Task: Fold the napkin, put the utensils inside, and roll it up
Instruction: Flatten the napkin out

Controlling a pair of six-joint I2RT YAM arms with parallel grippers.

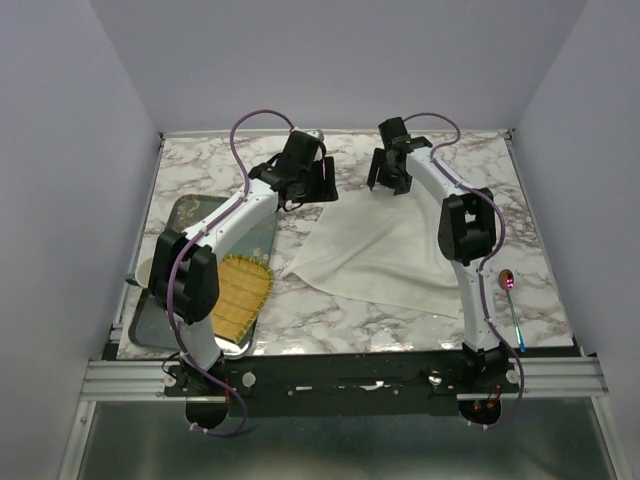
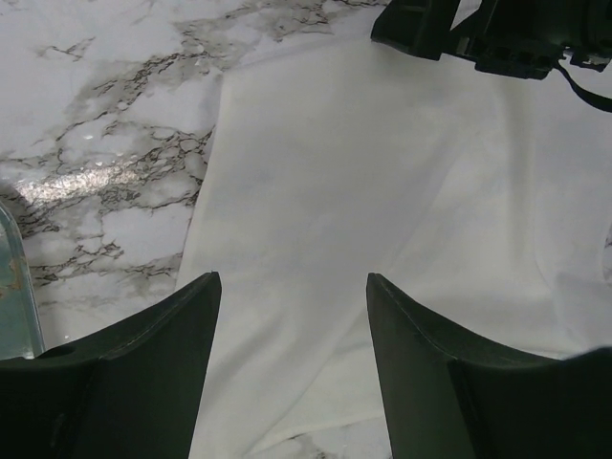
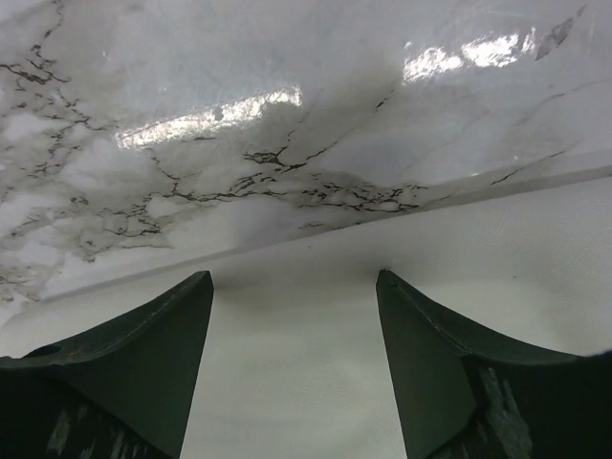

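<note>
- Left wrist view: the left claw (image 2: 292, 283) stands spread wide and holds nothing. The napkin (image 2: 382, 210) lies flat directly beneath and ahead of it, with the cloth's left edge just outside the left finger.
- Right wrist view: the right claw (image 3: 293, 277) is also spread wide and empty. The napkin's far edge runs just ahead of its fingertips, and the bare marble bench (image 3: 239, 115) lies beyond.
- Top external view: the two claws sit near each other over the napkin's far side, with the rest of the cloth spreading back behind them toward the arm bases.
- The spoon (image 1: 513, 310) lies on the bench well behind the right claw and to its right, clear of the cloth.
- A yellow mat (image 1: 243, 293) rests on a tray (image 1: 190, 215) well behind the left claw.
- Risk, missed pinch: the right claw sits right at the hem, so closing slightly too far forward would catch only marble.
- Risk, skewed fold: if one claw catches the cloth and the other slips, the napkin would be dragged crooked.
- Risk, collision: the claws are close together, so any inward drift could knock them into each other.
- Risk, snag: the right arm (image 1: 465, 230) hangs over the cloth and could catch the fold as it is brought back.
</note>
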